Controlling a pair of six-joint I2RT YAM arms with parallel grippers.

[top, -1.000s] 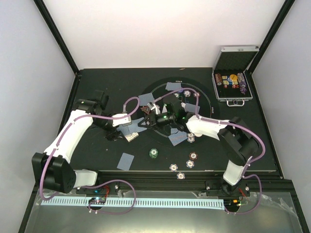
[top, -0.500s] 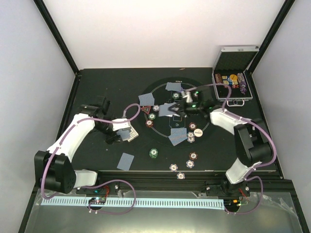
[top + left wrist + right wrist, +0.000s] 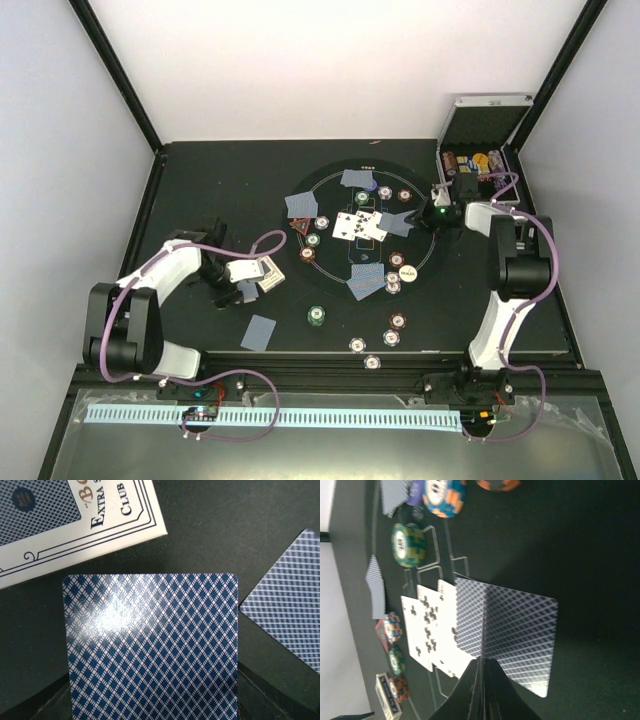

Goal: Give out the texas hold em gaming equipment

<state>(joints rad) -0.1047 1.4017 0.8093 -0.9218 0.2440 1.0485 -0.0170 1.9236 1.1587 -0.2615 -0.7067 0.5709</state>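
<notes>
Hovering low, the left gripper (image 3: 243, 283) and right gripper (image 3: 481, 664) each pinch a card (image 3: 150, 645) (image 3: 520, 635).

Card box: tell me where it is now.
Top view: the card box lies left of centre on the table, just right of the left gripper and outside the printed ring; the left wrist view shows it beyond the held card.

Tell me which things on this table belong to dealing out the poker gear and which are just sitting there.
For the job: face-down cards, face-up cards, poker chips, white button, red marker.
Just lying about: silver case, card box.
</notes>
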